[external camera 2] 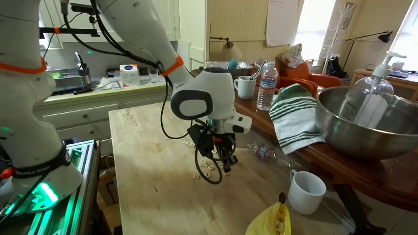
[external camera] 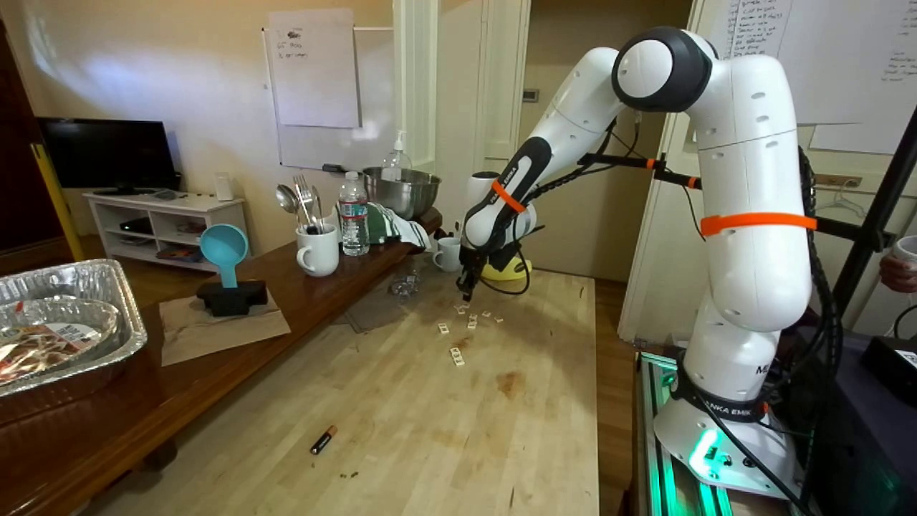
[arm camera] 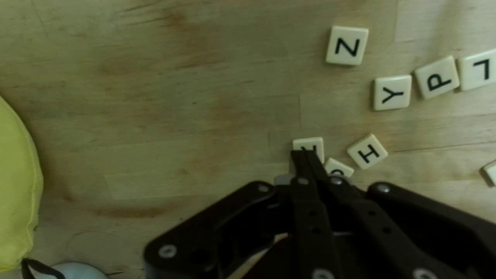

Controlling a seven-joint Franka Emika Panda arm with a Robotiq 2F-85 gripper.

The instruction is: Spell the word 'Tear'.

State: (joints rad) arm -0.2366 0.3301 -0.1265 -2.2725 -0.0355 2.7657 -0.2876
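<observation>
Letter tiles [external camera: 457,356] are lying loose on the wooden tabletop [external camera: 530,437], beneath and around my gripper [arm camera: 305,153]. My fingers [arm camera: 299,162] are standing together, fully closed, and I am seeing nothing held between them. Their tips are hanging over a half-covered tile [arm camera: 304,142]; whether they are touching it, I cannot tell. Next to it, a part-hidden tile [arm camera: 336,165] is showing only a curve of its letter.

Wrist view, letters: Y tile [arm camera: 393,104], P tile [arm camera: 438,73] and H tile [arm camera: 368,153] are reading plainly, each turned. Another tile [arm camera: 347,46] is showing Z or N, cannot tell which. Just beside the P, an L tile [arm camera: 471,77] is lying, seemingly upside down.

"FRANKA" is running across the black band [external camera 2: 36,171] at my base. Water bottle [external camera: 354,226] is standing on the wooden counter [external camera: 308,304], its label too blurred to read. Handwriting is covering part of a wall sheet [external camera: 315,86], too small to make out.
</observation>
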